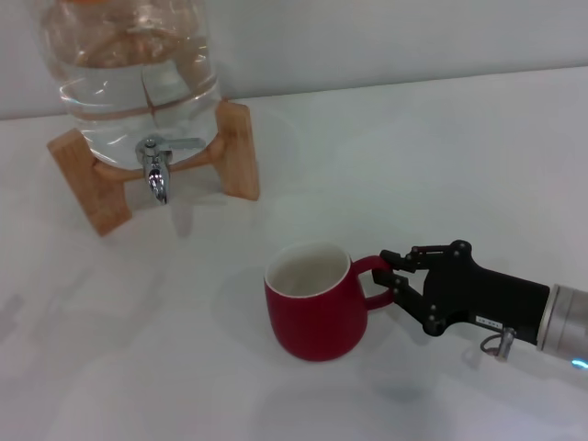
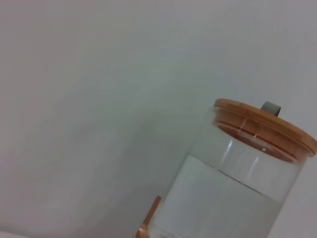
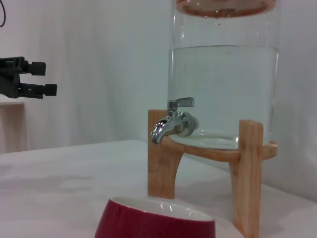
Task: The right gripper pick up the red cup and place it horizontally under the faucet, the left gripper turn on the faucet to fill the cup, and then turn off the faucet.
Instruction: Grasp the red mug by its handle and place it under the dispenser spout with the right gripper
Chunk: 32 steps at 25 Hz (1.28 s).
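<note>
Cup (image 1: 314, 308): upright on table (image 1: 441, 184), well short of faucet (image 1: 156, 170). Right gripper (image 1: 393, 276): jaws closed on the handle, a hold suited to carrying it. Left gripper (image 3: 34, 82): raised, away from faucet; jaws fully open, holding nothing.

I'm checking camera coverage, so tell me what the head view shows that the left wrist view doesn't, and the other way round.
Of the two, only the head view shows the red cup upright on the table, the right gripper at its handle, and the faucet. Of the two, only the left wrist view clearly shows the jar's wooden lid. Both show the clear water jar on its wooden stand.
</note>
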Available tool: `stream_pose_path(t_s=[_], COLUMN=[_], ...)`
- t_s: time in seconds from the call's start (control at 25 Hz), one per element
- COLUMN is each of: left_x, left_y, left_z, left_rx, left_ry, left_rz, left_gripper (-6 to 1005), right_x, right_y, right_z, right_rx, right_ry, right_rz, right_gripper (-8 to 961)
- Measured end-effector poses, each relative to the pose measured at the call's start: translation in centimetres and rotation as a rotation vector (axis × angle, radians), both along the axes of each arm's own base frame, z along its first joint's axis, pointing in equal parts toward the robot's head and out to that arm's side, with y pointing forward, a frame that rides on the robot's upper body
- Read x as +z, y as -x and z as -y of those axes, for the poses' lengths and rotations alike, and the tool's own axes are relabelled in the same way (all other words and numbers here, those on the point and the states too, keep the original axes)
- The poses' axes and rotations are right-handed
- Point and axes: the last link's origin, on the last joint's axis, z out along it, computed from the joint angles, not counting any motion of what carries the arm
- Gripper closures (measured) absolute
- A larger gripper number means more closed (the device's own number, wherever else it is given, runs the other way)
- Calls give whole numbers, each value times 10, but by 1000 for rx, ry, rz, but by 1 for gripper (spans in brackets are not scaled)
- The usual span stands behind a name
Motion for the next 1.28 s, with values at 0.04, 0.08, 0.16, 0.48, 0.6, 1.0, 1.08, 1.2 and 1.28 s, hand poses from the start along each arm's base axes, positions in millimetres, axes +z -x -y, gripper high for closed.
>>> stream_pose_path(t_s=[0.04, 0.08, 0.16, 0.48, 0.6, 1.0, 1.08, 1.2, 1.28], left_x=[0, 0, 0, 1, 1, 1, 1, 1, 1], left_y=[0, 0, 0, -1, -1, -1, -1, -1, -1], left_z=[0, 0, 0, -1, -1, -2, -2, -2, -1], left_rx=[0, 0, 0, -3, -3, -4, -4, -4, -3], left_ry=[0, 0, 0, -1, -1, -1, -1, -1, -1], left_rz=[0, 0, -1, 0, 0, 1, 1, 0, 0], left_gripper=[123, 123, 123, 123, 123, 123, 123, 123, 123], right_x=[0, 0, 0, 0, -1, -2, -2, -2, -2], right_y=[0, 0, 0, -1, -2, -5, -5, -4, -4], right_z=[0, 0, 0, 0, 1, 2, 3, 3, 3], right_rx=[-1, -1, -2, -3, -6, -17, -17, -14, -14], right_ry=[1, 1, 1, 3, 5, 11, 11, 11, 10], right_rz=[1, 1, 2, 4, 4, 6, 4, 1, -3], right_gripper=[770, 775, 786, 797, 797, 796, 796, 796, 797])
